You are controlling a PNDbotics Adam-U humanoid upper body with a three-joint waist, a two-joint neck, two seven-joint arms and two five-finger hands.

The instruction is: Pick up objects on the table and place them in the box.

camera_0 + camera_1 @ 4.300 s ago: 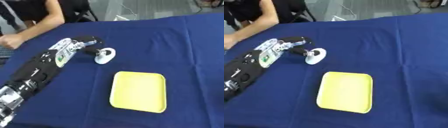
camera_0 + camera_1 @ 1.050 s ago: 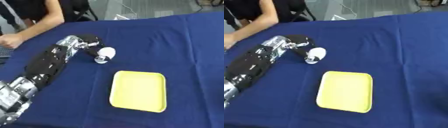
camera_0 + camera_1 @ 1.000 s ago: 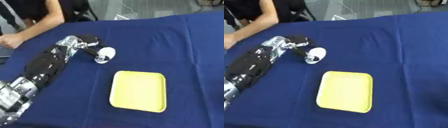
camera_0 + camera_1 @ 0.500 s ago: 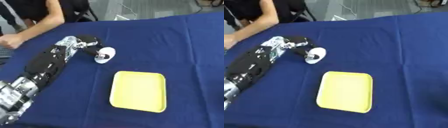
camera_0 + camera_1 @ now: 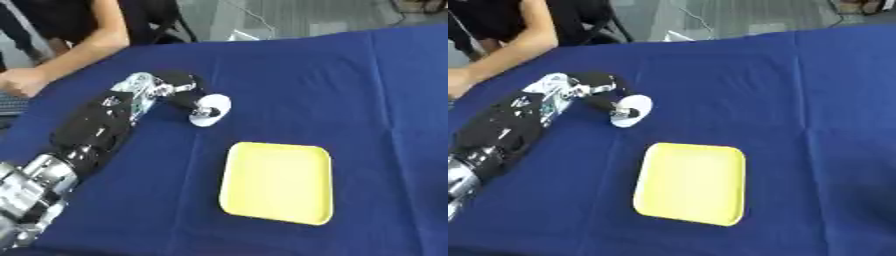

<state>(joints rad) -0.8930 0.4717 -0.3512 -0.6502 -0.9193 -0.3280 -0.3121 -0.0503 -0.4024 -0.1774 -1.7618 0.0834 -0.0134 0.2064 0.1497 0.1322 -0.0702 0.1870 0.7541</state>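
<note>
White round object (image 5: 210,110), small and probably light and rigid, sits at the left hand (image 5: 179,90) on the blue counter (image 5: 350,90), up-left of the yellow tray (image 5: 278,182); its rim looks the likeliest hold. The hand's fingers are curled around it. Compared with four seconds ago, it appears tilted up slightly, otherwise barely moved.

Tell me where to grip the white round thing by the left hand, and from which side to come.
Grip the white round object across its rim, coming from its far-left side, where the left hand already lies. It seems to stand tilted on the blue cloth, its flat face turned toward the yellow tray, so the edge looks easier to pinch than the face.
</note>
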